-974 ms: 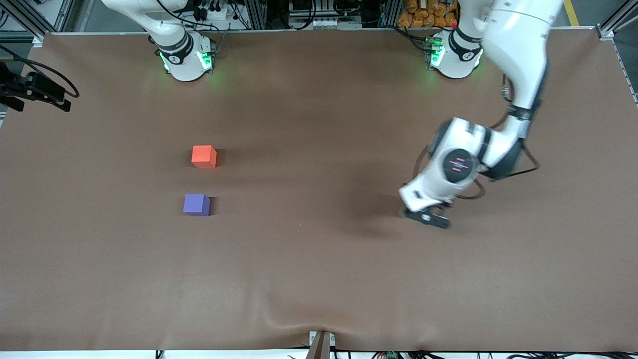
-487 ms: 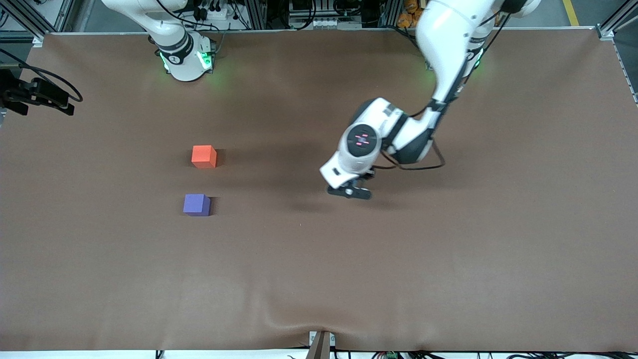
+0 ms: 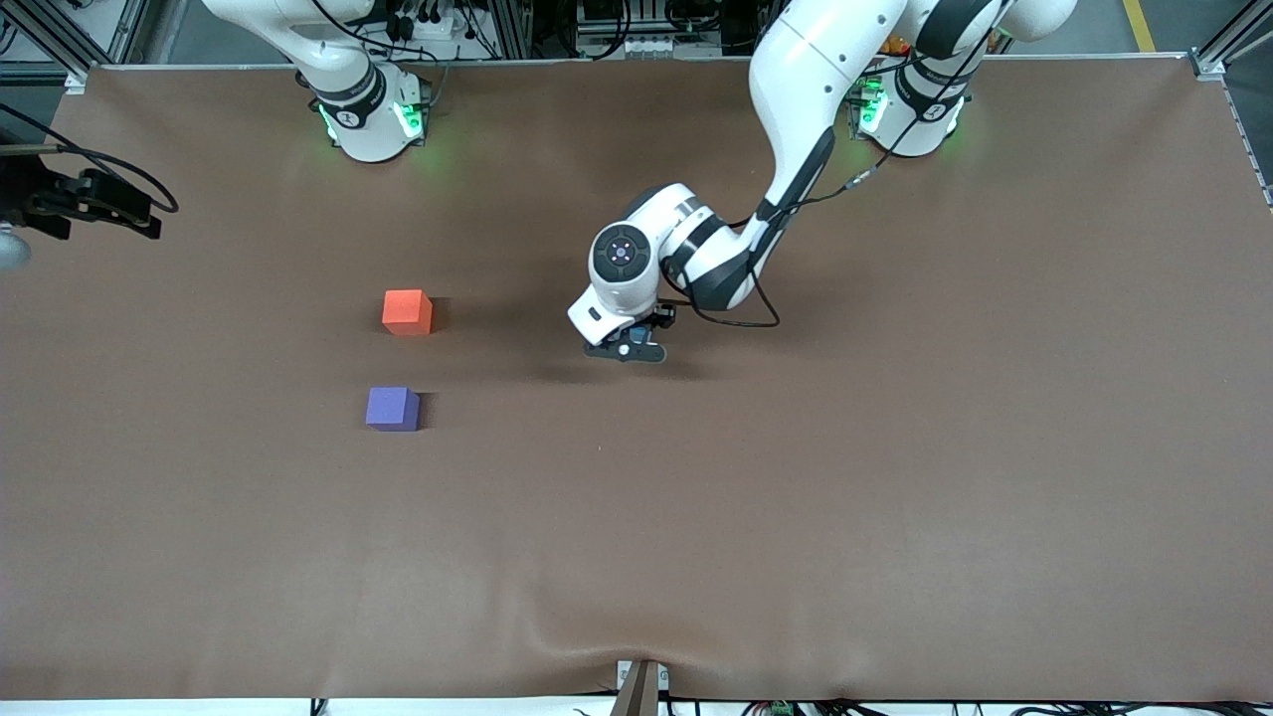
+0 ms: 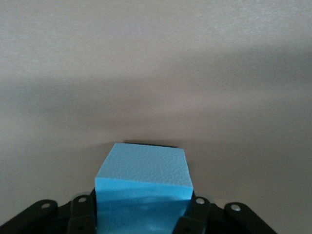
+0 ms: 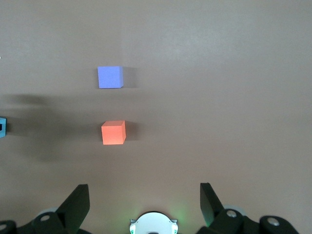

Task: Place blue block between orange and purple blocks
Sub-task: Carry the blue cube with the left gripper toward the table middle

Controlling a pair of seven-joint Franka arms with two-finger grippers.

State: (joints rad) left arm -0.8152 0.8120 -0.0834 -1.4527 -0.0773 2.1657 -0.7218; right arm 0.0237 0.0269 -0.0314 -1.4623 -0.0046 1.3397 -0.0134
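- Currently the left gripper (image 3: 629,350) hangs over the middle of the brown table (image 3: 796,497), jaws clenched on the blue block (image 4: 142,187).
- Orange block (image 3: 407,311) and purple block (image 3: 392,408) sit apart toward the right arm's end, purple nearer the front camera.
- Right gripper (image 5: 145,202) waits high over that end, jaws spread.
- No readable writing on any cube.
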